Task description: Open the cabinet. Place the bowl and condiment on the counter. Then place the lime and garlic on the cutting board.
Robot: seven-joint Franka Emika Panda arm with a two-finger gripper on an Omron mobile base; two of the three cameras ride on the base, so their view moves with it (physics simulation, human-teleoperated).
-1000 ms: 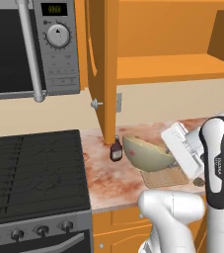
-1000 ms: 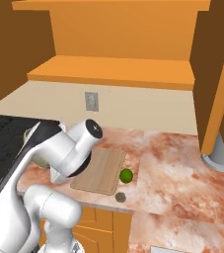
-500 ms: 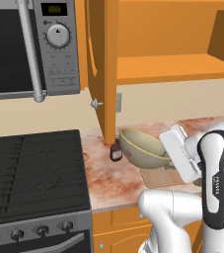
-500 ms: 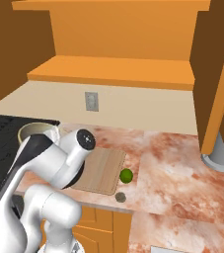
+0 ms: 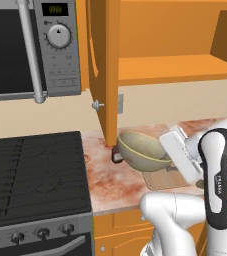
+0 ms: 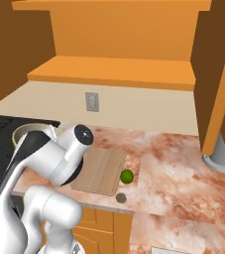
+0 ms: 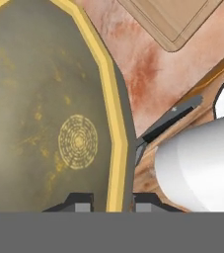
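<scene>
Cabinet (image 5: 104, 65) open; fingers (image 7: 112, 200) pinch the bowl (image 5: 140, 151) rim, carrying it above the tabletop (image 6: 178, 168); condiment (image 5: 118, 155) down; lime (image 6: 127, 176) and garlic (image 6: 120, 198) off the cutting board (image 6: 98, 168).

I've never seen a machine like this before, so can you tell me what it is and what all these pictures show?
It's a white robot arm in a pretend kitchen. Two pictures come from cameras behind the arm, left and right. The third looks down from its hand. Its pincer is shut on the rim of the bowl, holding it tilted by the open cabinet door. On the counter lie a cutting board, a green lime at its edge and a small garlic just off it. A little dark condiment bottle stands behind the bowl.
</scene>
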